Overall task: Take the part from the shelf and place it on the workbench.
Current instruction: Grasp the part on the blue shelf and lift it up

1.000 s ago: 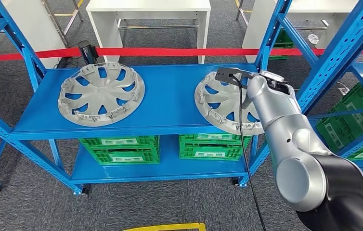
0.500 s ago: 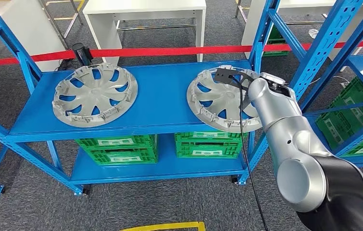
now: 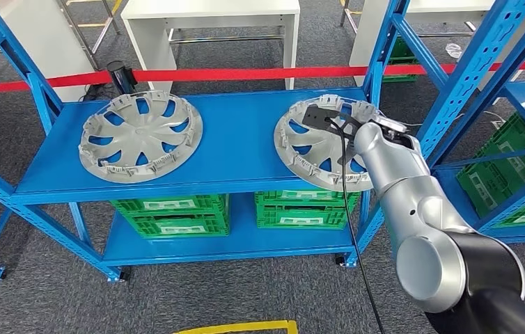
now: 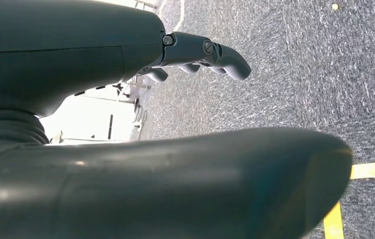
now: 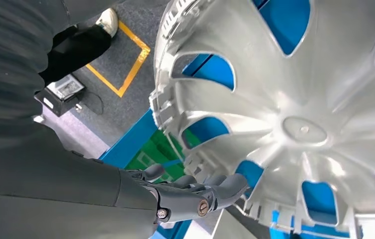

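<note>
Two silver hubcaps lie on the blue shelf (image 3: 239, 149). The left hubcap (image 3: 141, 136) lies flat and untouched. The right hubcap (image 3: 319, 142) lies flat and overhangs the shelf's front edge. My right arm (image 3: 392, 167) reaches to its near right rim. In the right wrist view my right hand (image 5: 190, 199) is at that rim, its fingers (image 5: 225, 186) extended at the ribbed edge of the hubcap (image 5: 300, 114). My left hand (image 4: 200, 55) hangs over the grey carpet, fingers loosely extended, holding nothing.
Green crates (image 3: 173, 212) sit on the lower shelf. Blue uprights (image 3: 465, 76) stand close to my right arm. A red barrier tape (image 3: 232, 74) runs behind the shelf, with white tables (image 3: 211, 14) beyond it. Yellow floor lines (image 3: 239, 327) mark the carpet in front.
The view has shifted slightly. My right forearm has come a little lower and nearer, and the right hubcap has stayed put. The left hubcap has stayed put.
</note>
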